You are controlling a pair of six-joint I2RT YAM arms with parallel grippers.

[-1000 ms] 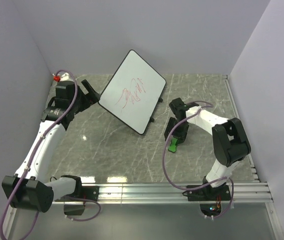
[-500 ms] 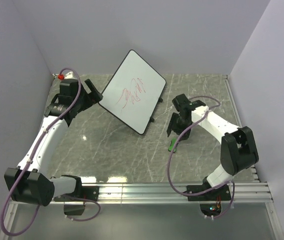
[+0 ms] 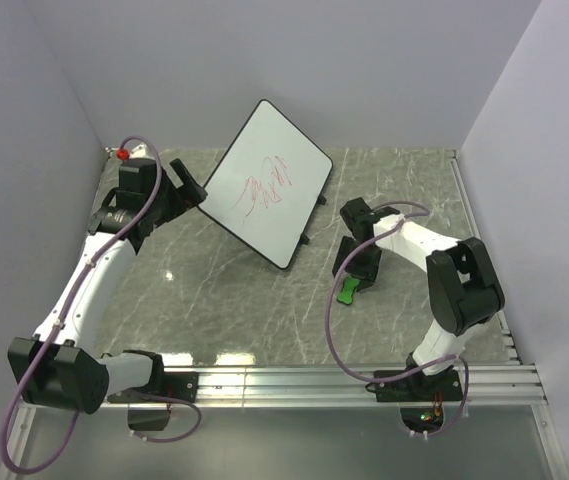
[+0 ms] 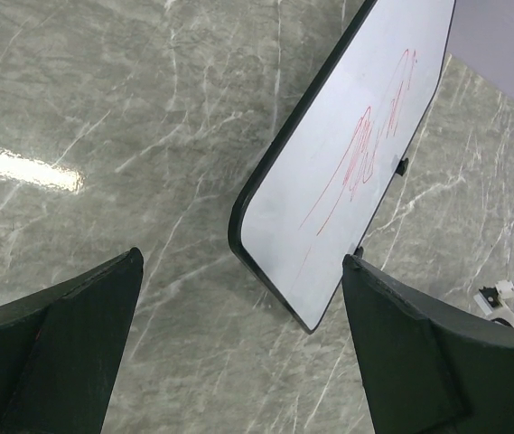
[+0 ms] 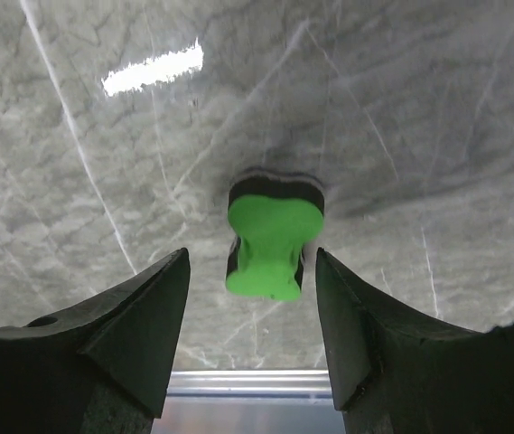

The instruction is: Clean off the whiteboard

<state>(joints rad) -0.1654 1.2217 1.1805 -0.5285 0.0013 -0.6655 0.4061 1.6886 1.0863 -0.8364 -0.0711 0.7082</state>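
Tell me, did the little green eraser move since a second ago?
No. The green eraser lies in the same spot, just as far right of the whiteboard's near corner as before.

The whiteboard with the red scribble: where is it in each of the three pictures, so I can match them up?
Top external: the whiteboard sits upper middle, set at a slant, with the red scribble on its face.
Left wrist: upper right, with a rounded corner pointing down between the open jaws.
Right wrist: not in it; only a green eraser shows.
Shared landmark: the grey marbled table, seen in all three views.
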